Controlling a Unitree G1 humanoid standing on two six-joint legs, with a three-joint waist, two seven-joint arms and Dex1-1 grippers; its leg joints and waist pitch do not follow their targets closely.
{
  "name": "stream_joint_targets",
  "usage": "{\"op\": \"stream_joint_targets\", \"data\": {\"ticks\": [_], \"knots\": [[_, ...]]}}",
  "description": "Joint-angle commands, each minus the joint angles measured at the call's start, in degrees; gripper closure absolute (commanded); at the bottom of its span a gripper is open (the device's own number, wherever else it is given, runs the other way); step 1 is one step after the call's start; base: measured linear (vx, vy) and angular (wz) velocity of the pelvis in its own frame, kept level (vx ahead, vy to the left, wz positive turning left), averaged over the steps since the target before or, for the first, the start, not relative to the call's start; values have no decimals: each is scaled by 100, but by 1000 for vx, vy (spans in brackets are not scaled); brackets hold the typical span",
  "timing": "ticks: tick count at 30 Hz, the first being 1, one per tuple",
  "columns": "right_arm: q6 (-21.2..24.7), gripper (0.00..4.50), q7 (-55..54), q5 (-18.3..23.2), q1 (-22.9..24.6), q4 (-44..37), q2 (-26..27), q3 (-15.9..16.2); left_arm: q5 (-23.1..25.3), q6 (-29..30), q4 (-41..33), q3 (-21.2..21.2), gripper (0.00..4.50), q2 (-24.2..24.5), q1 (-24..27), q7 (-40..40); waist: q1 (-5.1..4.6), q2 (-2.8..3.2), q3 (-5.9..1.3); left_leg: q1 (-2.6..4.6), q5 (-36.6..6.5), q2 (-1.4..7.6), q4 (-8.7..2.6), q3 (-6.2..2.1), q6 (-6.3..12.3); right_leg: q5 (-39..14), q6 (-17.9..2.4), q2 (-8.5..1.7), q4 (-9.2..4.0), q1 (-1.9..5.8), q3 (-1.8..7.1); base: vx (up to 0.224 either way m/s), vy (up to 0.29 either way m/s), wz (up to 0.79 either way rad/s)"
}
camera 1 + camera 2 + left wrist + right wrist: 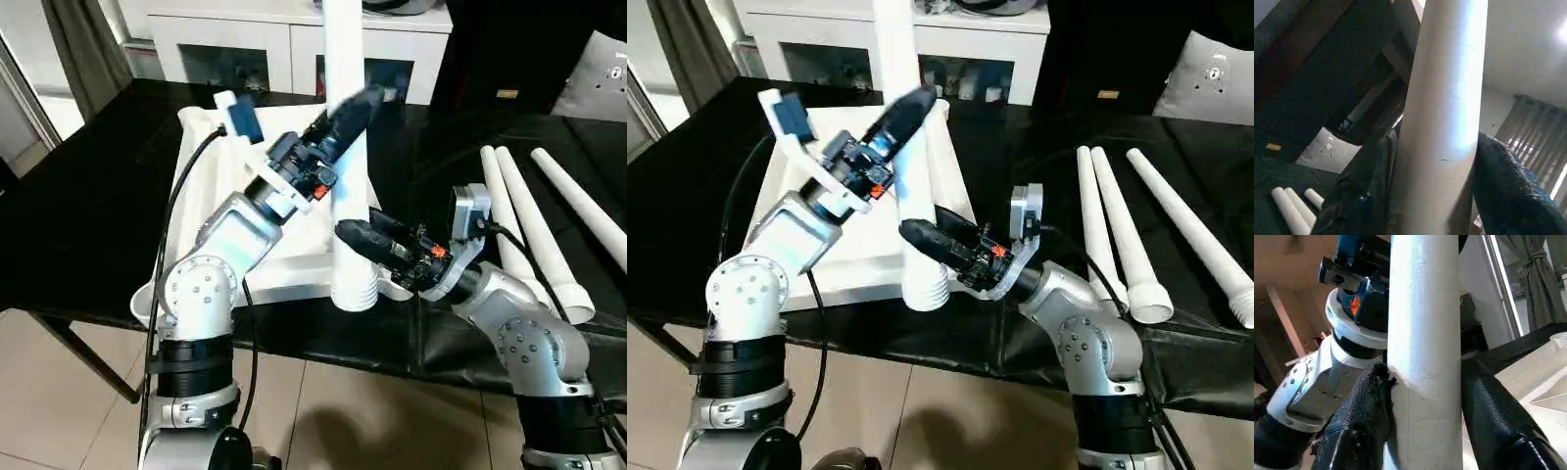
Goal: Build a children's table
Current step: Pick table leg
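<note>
White leg (349, 147) stands upright, clamped by both pincers, over tabletop (201, 186).

- Your left gripper (355, 106) is raised, forearm angled up and inward, fingers (1508, 196) clamped on the upright leg (345, 147).
- Your right gripper (355, 235) reaches inward lower down, fingers (1493, 416) closed around the same leg.

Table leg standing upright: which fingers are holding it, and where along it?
Both hold the leg: left gripper around its middle, right gripper low, just above the ribbed foot end.
</note>
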Motion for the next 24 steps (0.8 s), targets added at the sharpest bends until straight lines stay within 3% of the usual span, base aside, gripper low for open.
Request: {"op": "stream_joint_targets", "data": {"ticks": [1,9,16,18,19,21,22,23,24], "knots": [[74,269,-49,4,21,-53,-37,41,-72,106,-102,-140,247,-31,0,-118,15,-9,-404,95,-311,484,-362,-186,527,410,-1149,-737,-437,309,361,0,0,0],[-68,270,-190,-115,-17,-13,-50,32,-93,97,-27,-192,265,16,2,1,13,4,-412,96,-293,485,-362,-191,485,470,-1144,-736,-431,307,357,0,0,0],[-92,270,-291,-198,-46,47,-108,48,165,-132,138,-145,265,36,-71,195,-1,-23,-409,92,-301,471,-361,-180,478,474,-1122,-735,-440,315,363,0,0,0],[-85,270,-366,-234,-79,107,-125,21,272,-215,204,-151,266,64,-93,233,-1,-16,-410,98,-278,478,-361,-183,480,465,-1102,-736,-438,310,363,0,0,0],[-87,270,-381,-246,-85,118,-131,17,291,-230,214,-149,266,67,-95,251,-5,15,-414,99,-259,476,-354,-184,482,492,-1097,-731,-432,305,364,0,0,0],[-95,270,-433,-287,-96,135,-155,15,339,-276,245,-146,266,86,-94,297,-13,-8,-411,95,-291,476,-358,-182,475,503,-1101,-735,-439,314,364,0,0,0],[-66,270,-478,-288,-97,137,-166,1,357,-292,268,-143,266,108,-89,309,-8,58,-415,98,-298,477,-352,-191,462,510,-1101,-729,-439,304,361,0,0,0],[-44,270,-500,-282,-96,138,-168,-8,363,-297,279,-143,266,120,-86,312,-21,34,-411,101,-330,483,-360,-189,457,511,-1100,-724,-447,306,361,0,0,0],[-64,235,-518,-303,-96,140,-168,-11,363,-297,282,-143,266,123,-86,310,-23,17,-416,98,-318,476,-358,-188,463,563,-1117,-726,-433,318,362,0,0,0]]}}
